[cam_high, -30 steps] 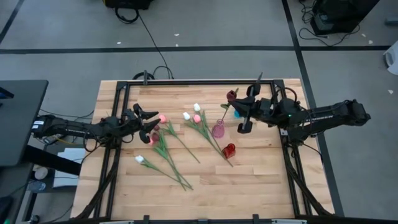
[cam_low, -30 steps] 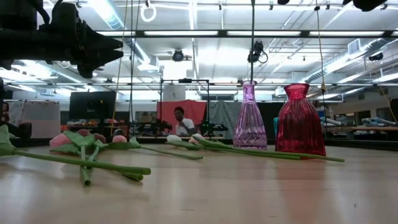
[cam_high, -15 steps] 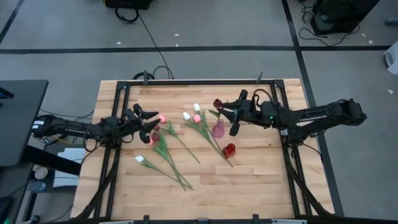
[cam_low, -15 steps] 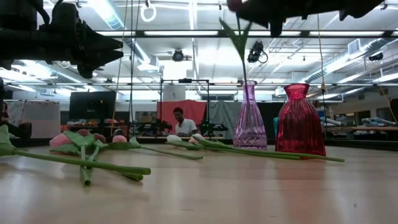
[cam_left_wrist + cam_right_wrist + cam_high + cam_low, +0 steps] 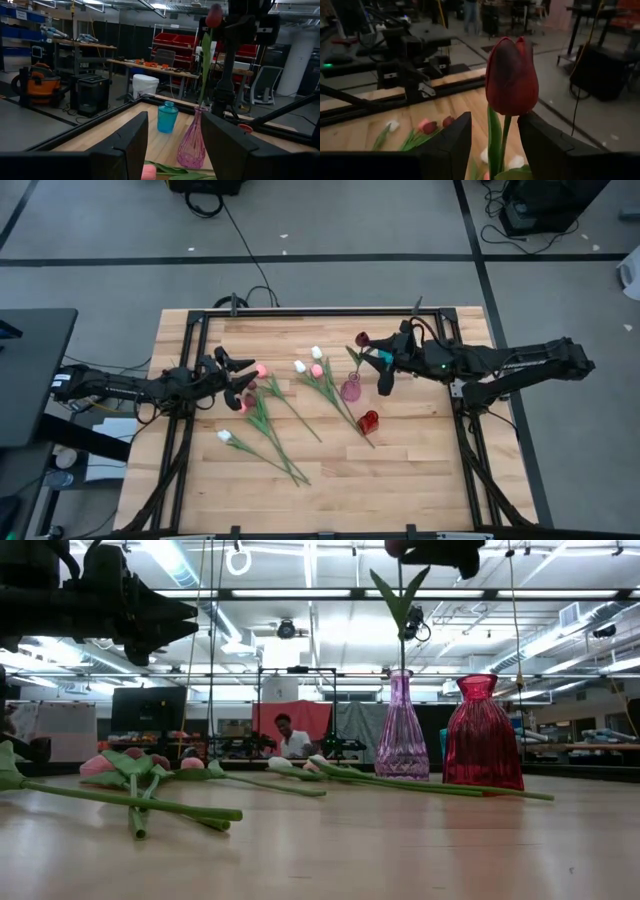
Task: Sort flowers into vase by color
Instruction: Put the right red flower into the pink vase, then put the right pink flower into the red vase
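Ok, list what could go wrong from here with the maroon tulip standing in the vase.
1. The right gripper is open, but its fingers flank the maroon tulip. Pulling away sideways could snag the stem or leaves and drag it out.
2. The purple vase is narrow-necked and the tulip stands tall, so a snag might tip it.
3. The red vase alongside may be the better colour match.

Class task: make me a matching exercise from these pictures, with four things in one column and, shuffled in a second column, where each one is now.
1. maroon tulip
2. red vase
3. white tulips
4. blue vase

a. lying on the table
b. stem standing in the purple vase
c. empty, beside the purple vase
d. seen past the left gripper's fingers, beyond the purple vase

Pairs: 1-b, 2-c, 3-a, 4-d
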